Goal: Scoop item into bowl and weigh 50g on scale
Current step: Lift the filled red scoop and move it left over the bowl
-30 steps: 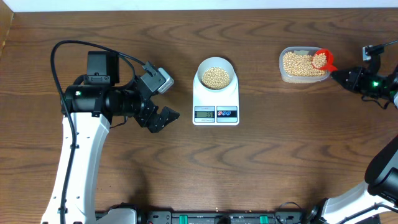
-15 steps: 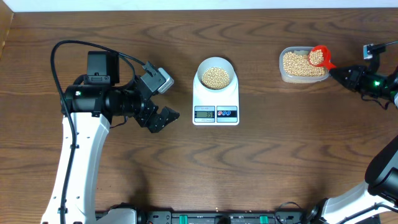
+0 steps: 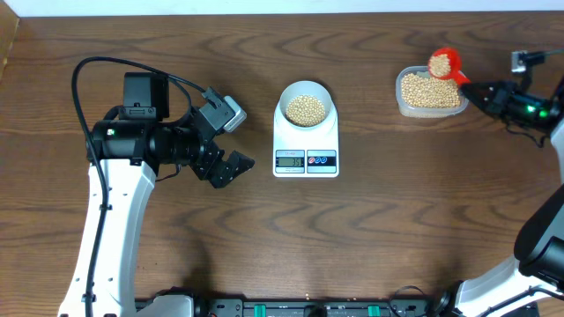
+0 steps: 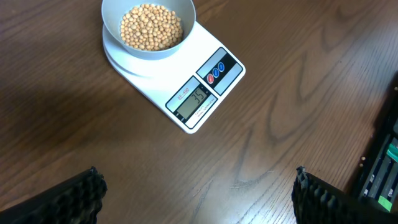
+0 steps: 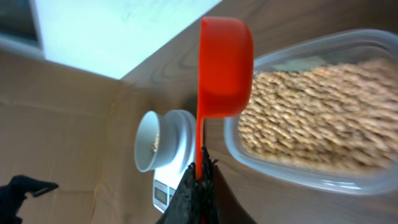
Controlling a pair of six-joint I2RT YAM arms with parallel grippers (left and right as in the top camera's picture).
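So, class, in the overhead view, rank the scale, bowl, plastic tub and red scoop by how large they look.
1. scale
2. plastic tub
3. bowl, close to the tub
4. red scoop, smallest, though held higher, nearer the camera

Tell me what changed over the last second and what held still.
The right tool, shut on the handle of the red scoop, carried it, full of beans, from over the right side of the tub toward its far edge, apparently lifting. The left tool remained open beside the scale. The bowl, scale and tub did not move.
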